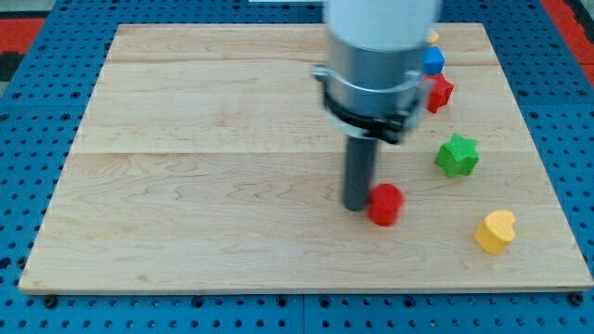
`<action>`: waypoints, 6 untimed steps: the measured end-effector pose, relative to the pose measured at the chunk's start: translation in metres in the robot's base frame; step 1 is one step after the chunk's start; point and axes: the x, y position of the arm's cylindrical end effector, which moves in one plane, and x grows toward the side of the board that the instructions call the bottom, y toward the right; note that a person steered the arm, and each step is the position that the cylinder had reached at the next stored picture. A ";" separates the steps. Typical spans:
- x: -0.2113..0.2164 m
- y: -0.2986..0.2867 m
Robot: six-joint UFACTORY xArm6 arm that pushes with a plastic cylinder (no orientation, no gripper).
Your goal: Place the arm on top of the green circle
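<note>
No green circle shows in the camera view; the arm's body may hide it. My tip (357, 206) rests on the wooden board (204, 186), right of the middle. It touches the left side of a red block (385, 204) of rounded shape. A green star block (458, 155) lies to the view's right and a little above the tip. A yellow heart block (495, 231) lies at the lower right. A red star block (439, 92), a blue block (433, 61) and a bit of a yellow block (432, 37) sit at the upper right, partly behind the arm.
The board lies on a blue pegboard table (37, 139). The arm's wide grey and white body (376, 56) covers the top middle of the board.
</note>
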 end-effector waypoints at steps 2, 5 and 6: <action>0.013 0.038; -0.019 -0.086; -0.085 -0.129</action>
